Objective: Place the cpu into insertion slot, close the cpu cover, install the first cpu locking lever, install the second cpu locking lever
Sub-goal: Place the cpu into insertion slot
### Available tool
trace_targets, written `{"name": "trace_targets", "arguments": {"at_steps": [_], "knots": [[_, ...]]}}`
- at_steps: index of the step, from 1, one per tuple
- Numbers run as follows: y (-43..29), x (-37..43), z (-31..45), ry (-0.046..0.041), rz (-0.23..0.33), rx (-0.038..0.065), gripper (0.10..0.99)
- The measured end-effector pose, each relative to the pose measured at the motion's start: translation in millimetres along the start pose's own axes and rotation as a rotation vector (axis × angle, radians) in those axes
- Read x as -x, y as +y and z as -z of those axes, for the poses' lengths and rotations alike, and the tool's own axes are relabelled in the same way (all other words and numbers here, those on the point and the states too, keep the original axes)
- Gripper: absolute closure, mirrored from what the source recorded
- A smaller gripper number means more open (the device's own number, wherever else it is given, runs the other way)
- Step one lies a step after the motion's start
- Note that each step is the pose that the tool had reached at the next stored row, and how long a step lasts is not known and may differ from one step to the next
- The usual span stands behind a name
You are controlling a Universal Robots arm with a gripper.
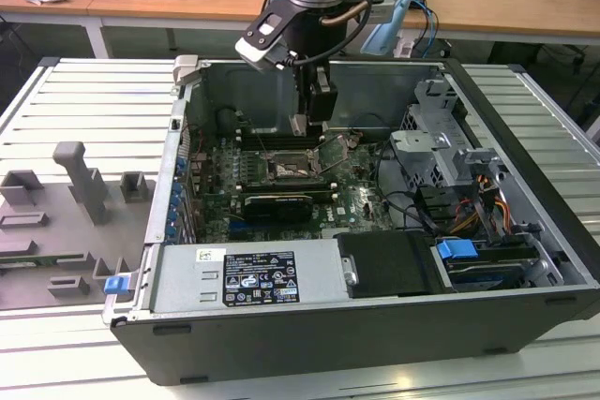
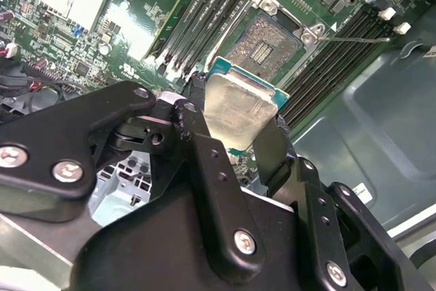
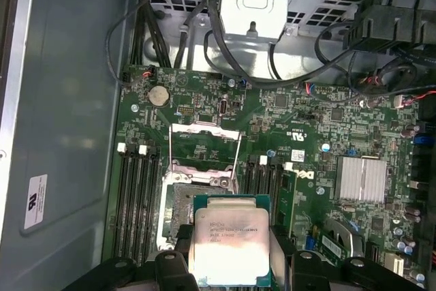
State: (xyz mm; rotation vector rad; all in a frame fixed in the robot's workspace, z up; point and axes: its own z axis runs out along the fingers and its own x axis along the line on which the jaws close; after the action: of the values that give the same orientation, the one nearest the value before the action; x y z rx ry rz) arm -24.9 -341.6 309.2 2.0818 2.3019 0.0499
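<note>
My gripper (image 2: pixel 237 110) is shut on the cpu (image 2: pixel 240 105), a small square chip with a pale metal face and a green edge, pinched between two black fingers (image 2: pixel 197 142). In the first wrist view the cpu (image 3: pixel 228 240) hangs partly over the insertion slot (image 3: pixel 176 204), whose pin field lies bare. The cpu cover (image 3: pixel 204 127) stands swung open beyond the slot, with a thin wire locking lever (image 3: pixel 236 161) raised beside it. From the exterior view the gripper (image 1: pixel 309 126) hovers inside the open computer case, just above the insertion slot (image 1: pixel 286 171).
Long black memory slots (image 3: pixel 136 195) flank the socket on both sides. A black expansion card (image 1: pixel 278 203), the power supply (image 1: pixel 246 275), a drive cage (image 1: pixel 433 152) and loose cables (image 1: pixel 412 208) crowd the case. A silver heatsink (image 3: pixel 361 178) sits on the board.
</note>
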Motion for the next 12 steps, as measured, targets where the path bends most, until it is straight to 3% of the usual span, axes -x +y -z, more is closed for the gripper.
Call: {"name": "trace_targets", "arguments": {"at_steps": [12], "knots": [[-0.2, 0.0, -3.9, 0.0000, 0.000, 0.000, 0.561]]}}
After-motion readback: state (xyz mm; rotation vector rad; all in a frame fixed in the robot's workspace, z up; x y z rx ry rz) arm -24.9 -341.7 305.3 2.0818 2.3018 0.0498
